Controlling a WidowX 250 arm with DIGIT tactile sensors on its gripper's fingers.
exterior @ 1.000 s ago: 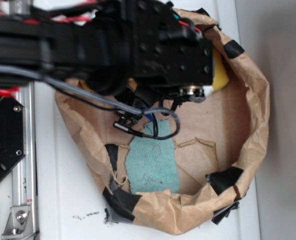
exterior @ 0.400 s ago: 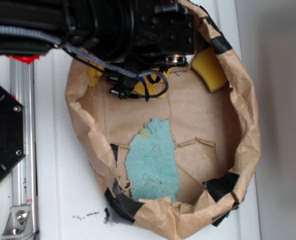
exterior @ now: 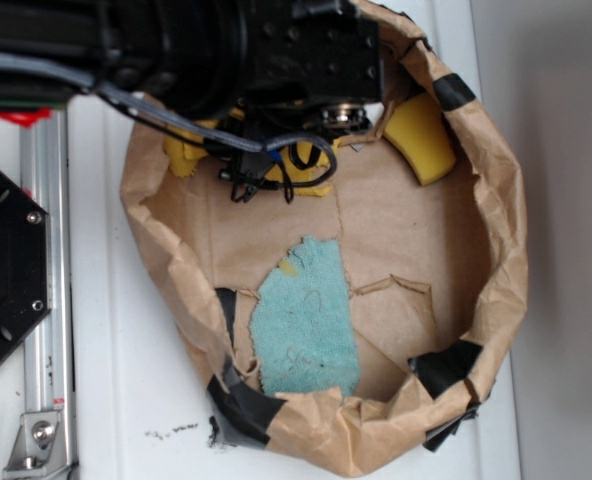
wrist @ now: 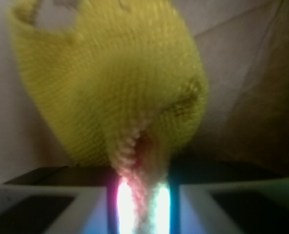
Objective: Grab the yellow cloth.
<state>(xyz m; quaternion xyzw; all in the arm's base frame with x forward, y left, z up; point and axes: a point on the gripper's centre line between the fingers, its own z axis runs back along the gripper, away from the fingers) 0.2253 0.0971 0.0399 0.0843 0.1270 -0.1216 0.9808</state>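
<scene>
The yellow cloth [wrist: 115,83] fills the wrist view, a bunched fold of bright terry hanging from my gripper [wrist: 140,195]. The jaws are shut on a pinched ridge of it, with the fingers [wrist: 86,204] close on either side. In the exterior view, parts of the yellow cloth [exterior: 184,152] show under the black arm at the top of the brown paper basin [exterior: 496,250]. The arm's body hides the gripper there.
A small smooth yellow sponge [exterior: 421,138] lies against the basin's upper right wall. A flat teal-green cloth [exterior: 306,320] lies on the basin floor at the lower middle. Black tape patches [exterior: 241,405] hold the paper rim. A metal rail [exterior: 46,320] runs along the left.
The arm has moved toward the top of the frame. More of the yellow cloth shows under it.
</scene>
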